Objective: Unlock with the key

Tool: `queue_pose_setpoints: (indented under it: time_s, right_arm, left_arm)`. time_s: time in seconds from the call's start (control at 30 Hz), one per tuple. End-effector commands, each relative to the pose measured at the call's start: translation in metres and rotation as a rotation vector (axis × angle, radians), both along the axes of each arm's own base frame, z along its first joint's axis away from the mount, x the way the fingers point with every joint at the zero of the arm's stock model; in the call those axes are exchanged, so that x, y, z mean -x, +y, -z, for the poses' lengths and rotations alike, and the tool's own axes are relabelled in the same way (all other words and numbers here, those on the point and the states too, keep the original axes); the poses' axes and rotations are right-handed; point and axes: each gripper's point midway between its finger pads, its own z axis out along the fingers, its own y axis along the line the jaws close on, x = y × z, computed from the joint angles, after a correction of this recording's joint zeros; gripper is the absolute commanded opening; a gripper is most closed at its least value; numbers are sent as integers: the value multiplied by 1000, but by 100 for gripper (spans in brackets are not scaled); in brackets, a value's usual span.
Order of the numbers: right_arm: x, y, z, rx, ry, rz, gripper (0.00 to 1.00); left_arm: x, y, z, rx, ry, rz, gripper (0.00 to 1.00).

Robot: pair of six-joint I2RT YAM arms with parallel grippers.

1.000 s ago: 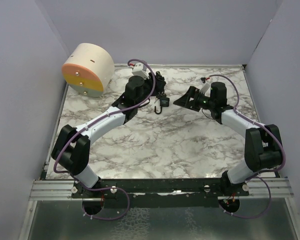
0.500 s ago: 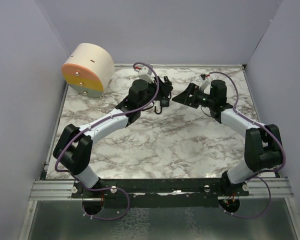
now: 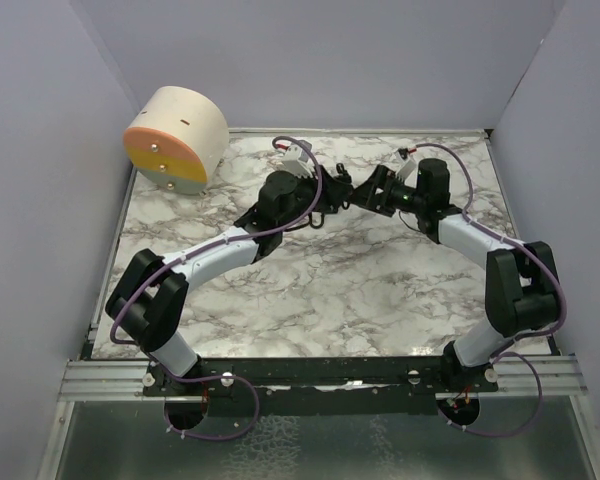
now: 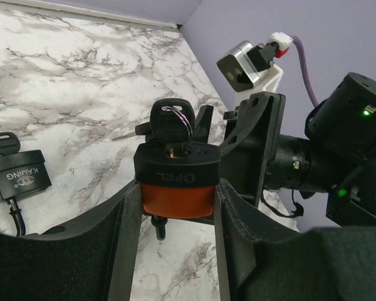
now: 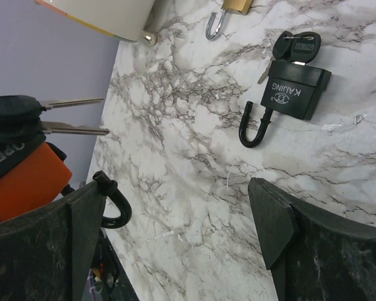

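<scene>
My left gripper (image 4: 172, 216) is shut on an orange and black padlock (image 4: 175, 188) marked OPEL and holds it above the table. A black-headed key (image 4: 171, 122) on a ring sticks in its top. In the right wrist view the padlock (image 5: 25, 182) sits at the left edge with two key blades (image 5: 69, 130) pointing right and its black shackle (image 5: 116, 210) hooked below. My right gripper (image 5: 175, 219) is open and empty, just right of the padlock. In the top view the left gripper (image 3: 327, 195) and the right gripper (image 3: 365, 190) nearly meet at mid-table.
A black padlock marked KAIJING (image 5: 294, 91) with its own key lies on the marble table (image 3: 310, 290); it also shows in the left wrist view (image 4: 17, 179). A brass padlock (image 5: 235, 5) lies beyond it. A cream and orange round box (image 3: 177, 137) stands at the far left corner.
The left gripper has carried the orange padlock to the right and turned. The right gripper has barely moved, but the gap between them has closed.
</scene>
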Motion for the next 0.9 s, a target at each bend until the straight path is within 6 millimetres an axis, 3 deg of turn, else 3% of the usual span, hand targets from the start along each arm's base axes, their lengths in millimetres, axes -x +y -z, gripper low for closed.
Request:
queue_pose_setpoints:
  time_s: [0.0, 0.3, 0.87]
  right_arm:
    - [-3, 9, -9, -35, -29, -42, 95]
    - [-1, 16, -9, -70, -14, -89, 95]
    - [-10, 4, -34, -54, -85, 1, 96]
  left_arm:
    - [24, -3, -72, 182, -172, 90, 0]
    - [40, -3, -93, 318, -282, 154, 0]
    - [16, 13, -32, 183, -168, 21, 0]
